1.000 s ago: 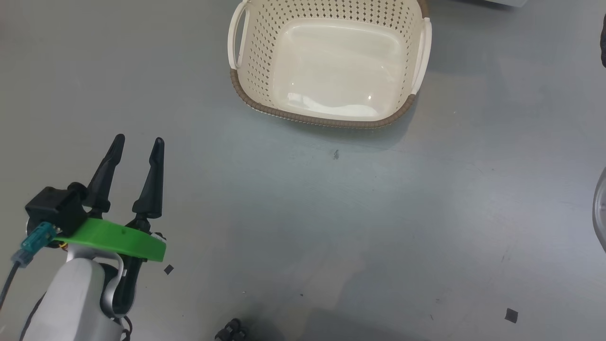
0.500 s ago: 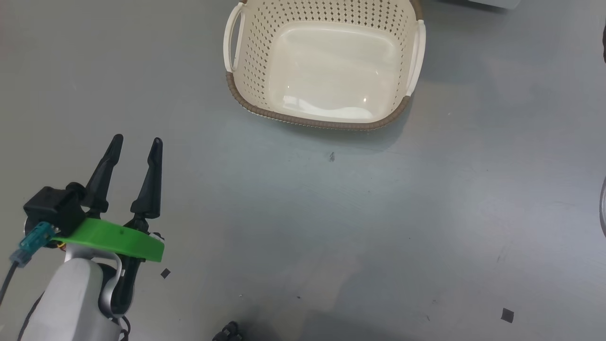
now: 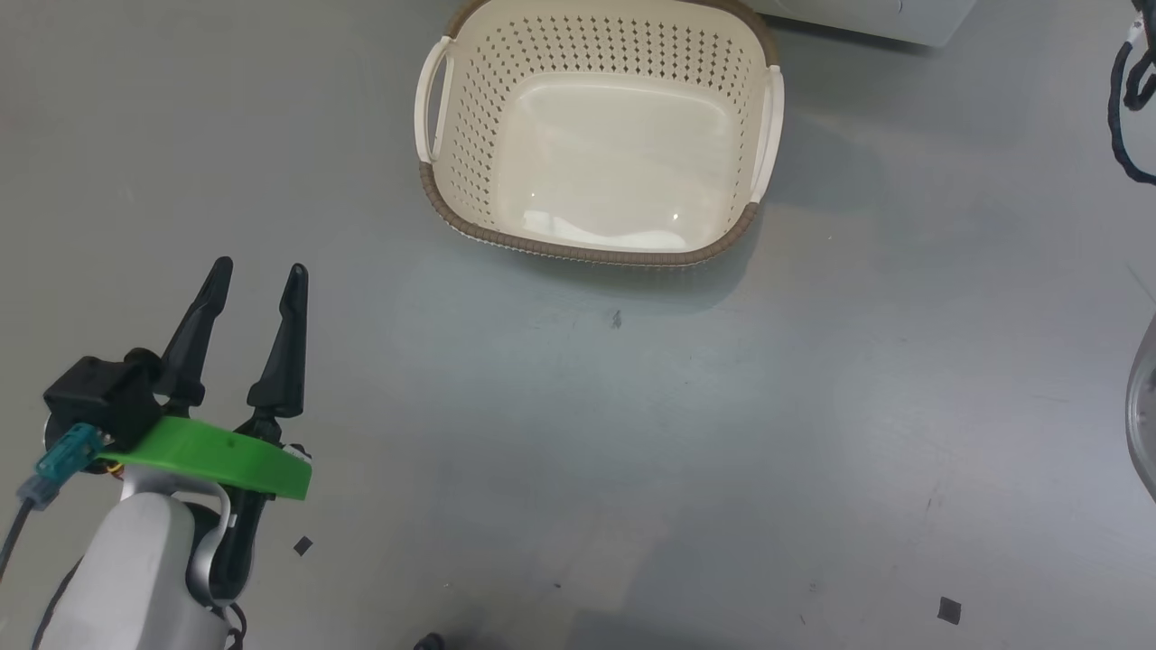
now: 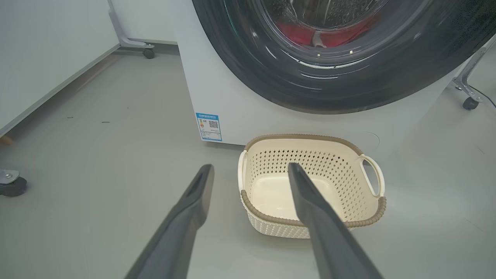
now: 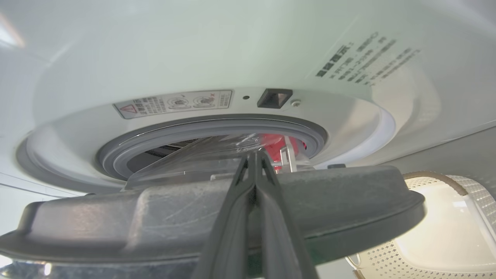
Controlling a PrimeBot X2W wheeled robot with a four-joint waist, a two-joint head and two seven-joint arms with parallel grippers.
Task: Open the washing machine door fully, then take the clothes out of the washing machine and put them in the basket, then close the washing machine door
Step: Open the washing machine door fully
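The cream perforated basket point(image 3: 587, 254) stands on the grey floor with nothing inside it. Well to its near left, my left gripper point(image 3: 260, 266) hangs open above the floor with nothing between its fingers. Looking along that gripper point(image 4: 250, 167), the basket point(image 4: 310, 138) sits right before the white washing machine point(image 4: 232, 97). Red clothes point(image 4: 298, 33) show through the glass of the black-rimmed washing machine door point(image 4: 271, 77). My right gripper point(image 5: 254, 155) is shut, its fingers lying across the ajar door's dark edge point(image 5: 155, 217). Red clothes point(image 5: 271, 141) show inside the grey seal point(image 5: 155, 135).
The machine's base point(image 3: 858, 18) lies just beyond the basket, and part of my right arm juts in at the right edge. A black cable point(image 3: 1129, 99) hangs at the upper right. Caster wheels point(image 4: 148, 54) point(image 4: 470, 104) stand at either side of the machine.
The head camera has tilted, so the basket sits lower in its view and the machine's base has come in at the top. My left gripper holds the same pose, still open.
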